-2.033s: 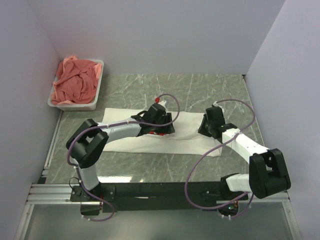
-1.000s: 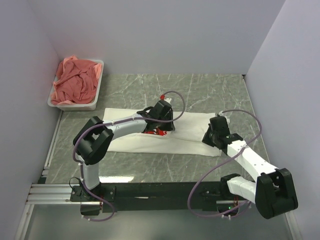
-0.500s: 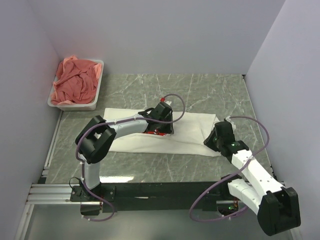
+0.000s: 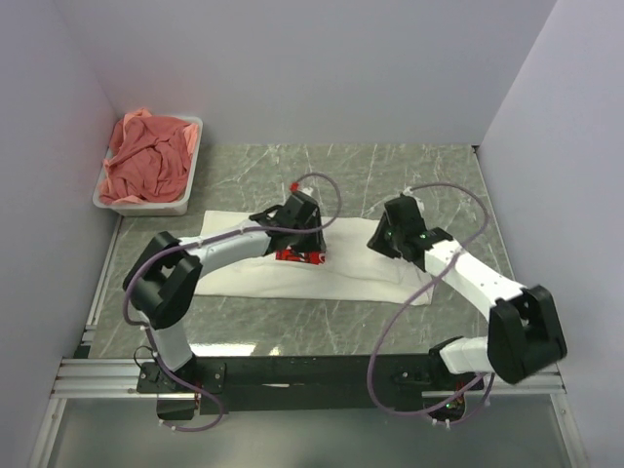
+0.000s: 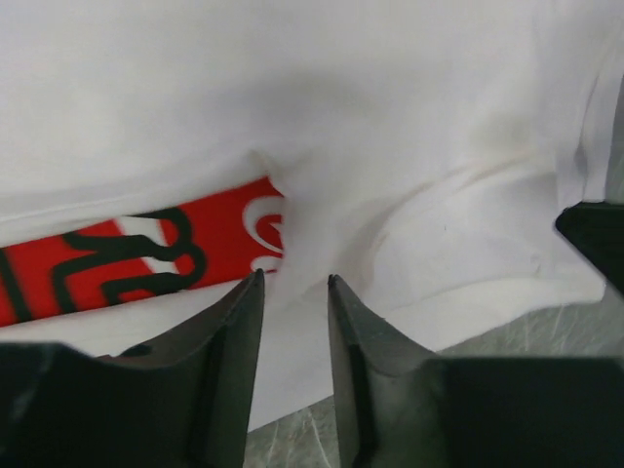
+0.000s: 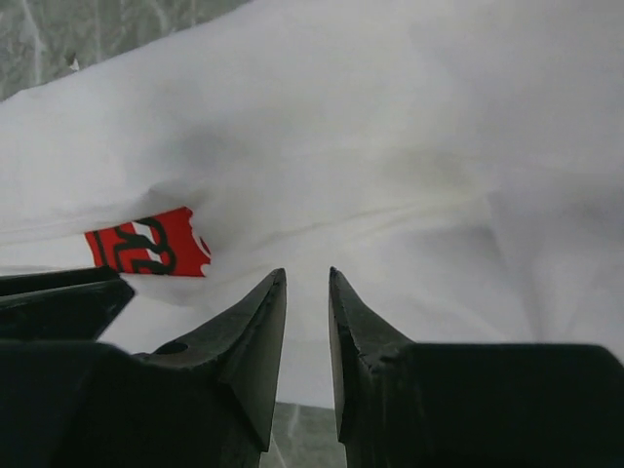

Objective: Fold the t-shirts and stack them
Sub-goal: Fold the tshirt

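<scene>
While the left gripper [image 5: 293, 281] is closing above the white shirt [image 4: 351, 278], I cannot tell whether the narrowed right gripper [image 6: 306, 275] grips.

White tub [image 4: 146, 207] sits far-left on marble table [image 4: 390, 175]

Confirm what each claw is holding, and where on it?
Left claw holds nothing, closing above the white shirt beside its red print. Right claw: nearly shut over the shirt, grip unclear.
</scene>
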{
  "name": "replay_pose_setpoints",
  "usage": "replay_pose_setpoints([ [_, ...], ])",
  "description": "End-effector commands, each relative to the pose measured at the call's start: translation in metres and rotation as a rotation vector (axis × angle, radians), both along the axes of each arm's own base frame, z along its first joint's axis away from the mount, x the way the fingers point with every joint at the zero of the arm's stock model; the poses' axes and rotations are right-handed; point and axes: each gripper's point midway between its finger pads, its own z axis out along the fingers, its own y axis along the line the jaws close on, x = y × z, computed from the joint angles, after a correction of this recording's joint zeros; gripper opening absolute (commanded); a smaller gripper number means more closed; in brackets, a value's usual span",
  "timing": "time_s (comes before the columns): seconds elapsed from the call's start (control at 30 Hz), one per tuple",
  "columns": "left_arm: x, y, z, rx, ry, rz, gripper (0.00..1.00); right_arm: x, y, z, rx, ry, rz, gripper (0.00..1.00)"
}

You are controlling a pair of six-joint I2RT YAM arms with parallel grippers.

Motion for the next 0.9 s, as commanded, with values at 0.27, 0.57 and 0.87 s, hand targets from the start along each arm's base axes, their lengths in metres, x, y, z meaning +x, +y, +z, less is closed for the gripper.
replay_pose_setpoints([
  [0.27,0.091,0.037,0.008,0.085,-0.058,0.285,0.09,0.028,0.057,-0.012,0.026,-0.010,0.100,0.26],
  [0.57,0.068,0.011,-0.028,0.057,-0.015,0.175,0.03,-0.002,0.053,-0.041,0.031,0.036,0.116,0.26],
  [0.87,0.043,0.017,-0.032,0.016,-0.024,0.171,0.03,-0.008,0.050,-0.048,0.019,0.042,0.117,0.26],
])
